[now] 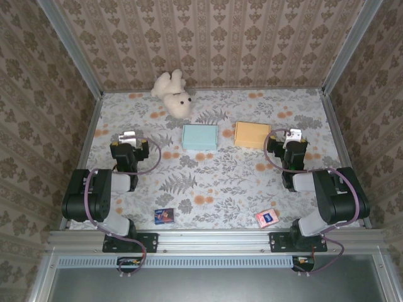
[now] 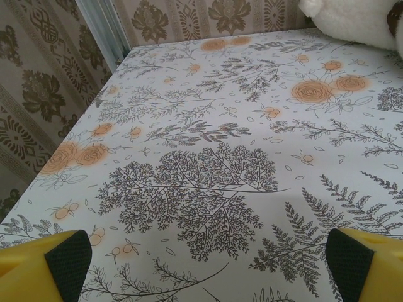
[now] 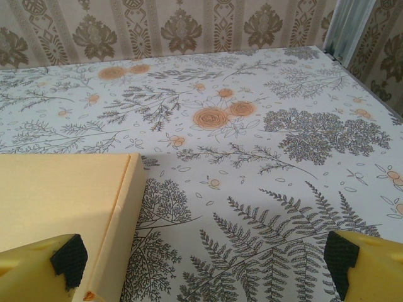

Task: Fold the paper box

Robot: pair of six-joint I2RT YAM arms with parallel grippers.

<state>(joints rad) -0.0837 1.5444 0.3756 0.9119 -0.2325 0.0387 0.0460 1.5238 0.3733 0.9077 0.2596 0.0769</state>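
Paper box [image 1: 252, 134] beside right end effector [image 1: 293, 137]; left end effector [image 1: 129, 138] well apart; both wide, empty; elbows folded back.

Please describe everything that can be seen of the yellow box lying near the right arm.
The yellow box is a flat, rectangular, pale yellow-orange box that looks like matte card. It lies flat on the table, in the far right part, to the right of the light blue box with a gap between them. The right wrist view shows its plain top, a low side wall and a fold line along the top edge. Nothing rests on it. The open right gripper stands at its right edge; whether a finger touches it cannot be told.
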